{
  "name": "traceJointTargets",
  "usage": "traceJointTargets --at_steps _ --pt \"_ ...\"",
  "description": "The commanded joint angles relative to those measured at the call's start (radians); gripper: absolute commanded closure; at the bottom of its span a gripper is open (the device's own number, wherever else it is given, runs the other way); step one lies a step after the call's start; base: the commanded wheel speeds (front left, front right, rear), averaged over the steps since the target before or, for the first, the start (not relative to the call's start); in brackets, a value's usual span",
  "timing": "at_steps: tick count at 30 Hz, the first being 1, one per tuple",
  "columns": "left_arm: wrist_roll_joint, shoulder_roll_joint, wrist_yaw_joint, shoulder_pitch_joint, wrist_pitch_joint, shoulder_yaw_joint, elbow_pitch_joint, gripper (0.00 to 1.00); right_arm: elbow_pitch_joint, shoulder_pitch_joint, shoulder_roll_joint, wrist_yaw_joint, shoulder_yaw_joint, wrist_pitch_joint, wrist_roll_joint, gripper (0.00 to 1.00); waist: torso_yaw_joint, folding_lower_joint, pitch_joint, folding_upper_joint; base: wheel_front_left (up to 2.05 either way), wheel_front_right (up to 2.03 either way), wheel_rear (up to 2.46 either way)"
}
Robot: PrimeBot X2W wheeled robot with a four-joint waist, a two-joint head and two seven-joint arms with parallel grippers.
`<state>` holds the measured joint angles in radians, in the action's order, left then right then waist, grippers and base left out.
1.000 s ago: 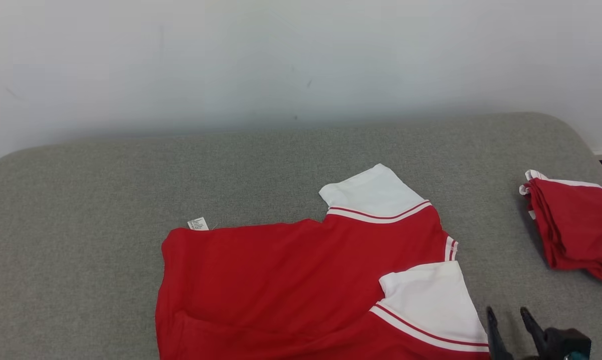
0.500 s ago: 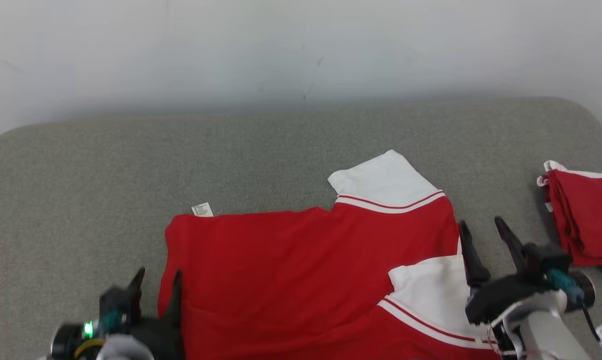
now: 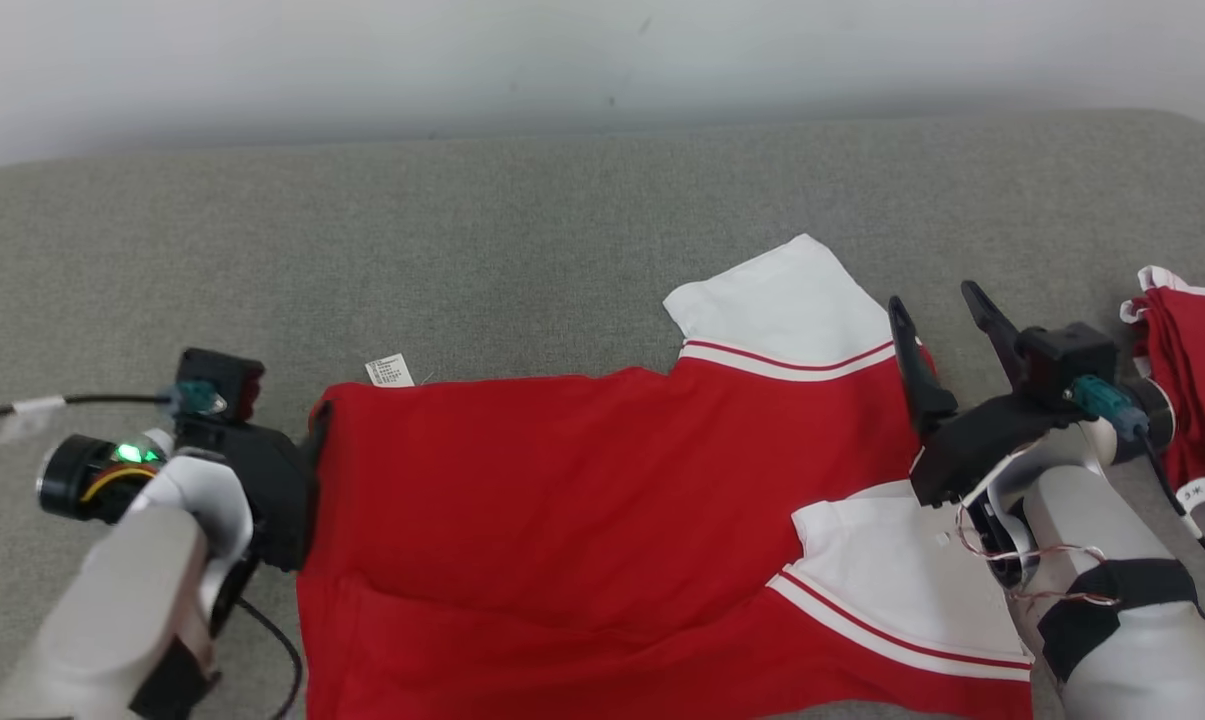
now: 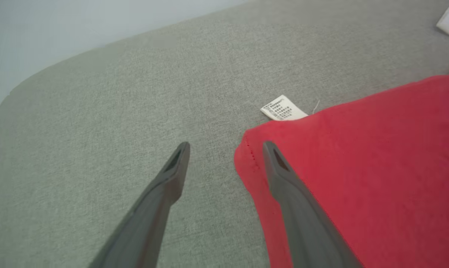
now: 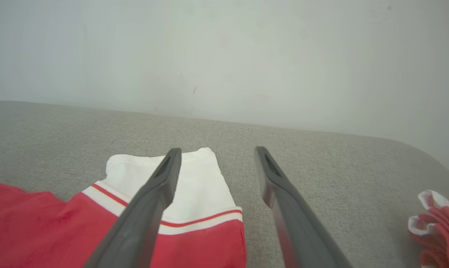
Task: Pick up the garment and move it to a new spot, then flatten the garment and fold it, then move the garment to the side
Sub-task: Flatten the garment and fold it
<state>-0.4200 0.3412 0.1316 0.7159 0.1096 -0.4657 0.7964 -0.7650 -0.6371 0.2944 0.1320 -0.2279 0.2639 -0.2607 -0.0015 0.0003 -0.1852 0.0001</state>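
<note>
A grey padded surface [image 3: 562,230] stretches below a pale wall. On it, toward the front, lies a red garment [image 3: 562,500] with white sleeves, spread but rumpled. A second red bundle [image 3: 1197,400] sits well apart at the right. The right gripper [image 3: 930,295], fingers spread and empty, hovers by the far sleeve. The left gripper [image 4: 226,144], likewise spread, straddles the hem corner near a small care label [image 3: 389,371]. The likely risk is a shallow pinch that catches only the top layer, letting the cloth slip or bunch.

A grey pad [image 3: 522,230] carries a red shirt [image 3: 562,500] with white sleeves, spread flat. At the shirt's far left corner lies its white tag [image 3: 389,370]. Right of the shirt, well apart, sits a folded red pile [image 3: 1197,400].
</note>
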Motion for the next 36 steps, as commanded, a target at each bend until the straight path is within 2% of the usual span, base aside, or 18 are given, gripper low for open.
traceJointTargets --at_steps 1,8,14,27,28,29,30,31,32,36 --pt "-0.021 0.015 -0.002 0.016 0.016 -0.010 -0.003 0.00 -0.005 -0.011 0.001 -0.003 -0.011 0.000 -0.007 0.00 -0.006 -0.0003 -0.014 -0.0001 0.00 0.00 0.00" --pt "-0.184 0.095 -0.002 0.068 0.164 -0.133 -0.049 0.00 -0.021 -0.058 -0.001 -0.003 -0.048 0.000 -0.034 0.00 -0.018 -0.0003 -0.043 -0.0001 0.00 0.00 0.00" --pt "-0.269 0.139 -0.002 0.090 0.193 -0.202 -0.079 0.00 -0.029 -0.088 0.012 -0.003 -0.064 0.000 -0.046 0.00 -0.024 -0.0003 -0.066 -0.0001 0.00 0.00 0.00" --pt "-0.376 0.128 -0.002 0.140 0.173 -0.318 -0.087 0.00 -0.135 -0.259 0.025 -0.003 -0.185 -0.001 -0.073 0.00 -0.011 -0.0003 -0.117 -0.0001 0.00 0.00 0.00" --pt "-0.379 0.134 -0.002 0.144 0.173 -0.332 -0.083 0.04 -0.140 -0.270 0.023 -0.003 -0.195 -0.001 -0.076 0.00 -0.008 -0.0003 -0.119 -0.0001 0.00 0.00 0.00" --pt "-0.383 0.136 -0.002 0.146 0.169 -0.343 -0.080 0.17 -0.146 -0.279 0.022 -0.003 -0.203 -0.001 -0.079 0.00 -0.007 -0.0003 -0.120 -0.0001 0.00 0.00 0.00" --pt "-0.388 0.137 -0.002 0.149 0.166 -0.352 -0.077 0.56 -0.152 -0.286 0.022 -0.003 -0.209 -0.001 -0.083 0.00 -0.004 -0.0003 -0.122 -0.0001 0.00 0.00 0.00" --pt "-0.390 0.138 -0.002 0.155 0.163 -0.362 -0.073 0.80 -0.159 -0.294 0.021 -0.003 -0.216 -0.001 -0.087 0.00 -0.002 -0.0003 -0.125 -0.0001 0.00 0.00 0.00" --pt "-0.393 0.138 -0.002 0.159 0.160 -0.371 -0.070 1.00 -0.167 -0.301 0.020 -0.003 -0.223 -0.001 -0.089 0.00 0.001 -0.0003 -0.128 -0.0001 0.00 0.00 0.00" --pt "-0.411 0.131 -0.002 0.173 0.157 -0.392 -0.067 1.00 -0.204 -0.329 0.021 -0.003 -0.245 -0.014 -0.100 0.00 0.010 -0.0003 -0.141 -0.0001 0.00 0.00 0.00"
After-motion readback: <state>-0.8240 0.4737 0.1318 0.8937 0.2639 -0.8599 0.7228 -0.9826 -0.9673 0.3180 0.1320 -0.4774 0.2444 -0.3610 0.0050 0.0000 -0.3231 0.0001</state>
